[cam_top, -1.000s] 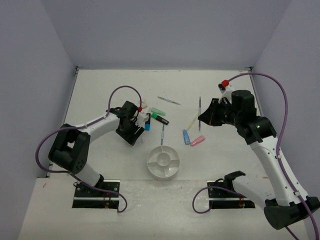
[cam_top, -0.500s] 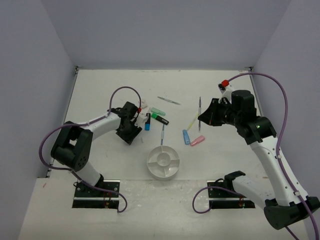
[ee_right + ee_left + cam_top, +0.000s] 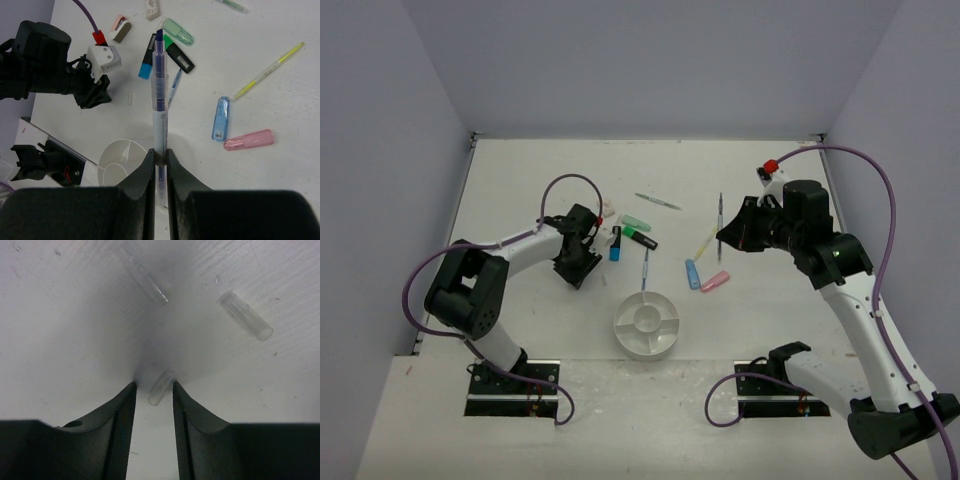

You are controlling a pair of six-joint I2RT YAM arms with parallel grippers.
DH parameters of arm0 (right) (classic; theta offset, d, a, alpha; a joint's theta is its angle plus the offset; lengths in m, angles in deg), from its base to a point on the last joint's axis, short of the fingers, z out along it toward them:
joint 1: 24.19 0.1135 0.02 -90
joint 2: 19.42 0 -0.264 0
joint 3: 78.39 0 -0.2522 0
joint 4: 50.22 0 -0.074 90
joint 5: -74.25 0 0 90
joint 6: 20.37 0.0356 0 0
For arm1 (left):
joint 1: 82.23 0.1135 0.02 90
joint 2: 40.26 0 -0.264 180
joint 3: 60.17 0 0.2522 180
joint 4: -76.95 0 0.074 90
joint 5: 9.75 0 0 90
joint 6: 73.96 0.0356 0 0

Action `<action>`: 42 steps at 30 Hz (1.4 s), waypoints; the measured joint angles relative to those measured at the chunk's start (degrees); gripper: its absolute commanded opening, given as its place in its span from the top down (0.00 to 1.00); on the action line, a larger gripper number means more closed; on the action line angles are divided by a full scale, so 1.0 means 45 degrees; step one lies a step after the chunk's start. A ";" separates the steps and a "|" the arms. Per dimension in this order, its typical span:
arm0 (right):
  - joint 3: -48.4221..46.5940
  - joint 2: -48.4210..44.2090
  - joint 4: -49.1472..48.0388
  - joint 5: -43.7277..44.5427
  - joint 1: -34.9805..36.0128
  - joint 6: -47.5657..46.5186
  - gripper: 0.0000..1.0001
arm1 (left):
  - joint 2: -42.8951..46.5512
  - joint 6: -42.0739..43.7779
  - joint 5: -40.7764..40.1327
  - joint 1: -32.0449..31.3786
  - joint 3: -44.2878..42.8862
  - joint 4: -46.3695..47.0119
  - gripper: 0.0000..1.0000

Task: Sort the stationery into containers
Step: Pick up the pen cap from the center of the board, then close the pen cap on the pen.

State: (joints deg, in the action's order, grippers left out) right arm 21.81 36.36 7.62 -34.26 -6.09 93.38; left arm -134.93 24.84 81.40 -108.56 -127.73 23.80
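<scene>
Sorting barely begun: in the top view the white divided dish point(image 3: 646, 325), low in the centre of the frame, shows no stationery in any wedge that I can make out. My right gripper point(image 3: 159, 155) has its jaws pinched tight on the held pen point(image 3: 159, 95), a blue one, carried above the table point(image 3: 770, 330) at centre right of the top view and well apart from the dish. My left gripper point(image 3: 153, 386), left of centre, is down at the surface with its jaws partway apart astride a small clear cap point(image 3: 161, 388); I judge the cap not yet clamped. Two more clear caps point(image 3: 247, 316) lie higher in that wrist view. Loose on the table, all above the dish, are a green highlighter point(image 3: 636, 222), a black highlighter point(image 3: 644, 240), a left blue highlighter point(image 3: 615, 250), a loose blue pen point(image 3: 644, 268), a yellow pen point(image 3: 705, 243), a right blue highlighter point(image 3: 692, 273) beside a pink highlighter point(image 3: 714, 281), a grey pen point(image 3: 658, 201) at upper centre, and an eraser point(image 3: 120, 28) near my left wrist. By my reckoning, nearly the whole job is left.
</scene>
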 measured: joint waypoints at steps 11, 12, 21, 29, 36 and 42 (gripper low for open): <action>-0.0010 -0.0040 0.0008 0.0249 0.0000 0.0000 1.00 | -0.0121 -0.0148 -0.0053 -0.0010 -0.0097 0.0002 1.00; -0.0010 -0.0065 0.0008 0.0259 0.0000 0.0000 1.00 | -0.0117 -0.0180 -0.0060 -0.0017 -0.0097 0.0002 1.00; -0.0146 -0.0244 0.0015 0.0159 0.0000 -0.0010 1.00 | -0.0031 -0.1172 -0.1071 -0.0070 -0.0173 -0.0135 1.00; -0.0186 0.0106 -0.1036 -0.3381 -0.0005 0.0330 1.00 | 0.0243 -0.3554 -0.0606 -0.0068 -0.4320 -0.1796 1.00; -0.0076 0.0466 -0.3144 -0.6226 0.0119 0.1376 1.00 | 0.3454 -0.7408 0.3473 -0.0068 -0.5637 0.3188 1.00; -0.0034 0.1240 -0.4531 -0.7385 0.1177 0.2291 1.00 | 0.5194 -1.2399 0.5965 -0.0073 -0.3510 1.0782 1.00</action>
State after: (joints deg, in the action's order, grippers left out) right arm 21.66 41.94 -12.77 -67.49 -0.79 103.69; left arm -111.56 -30.96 108.24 -108.88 -143.53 72.32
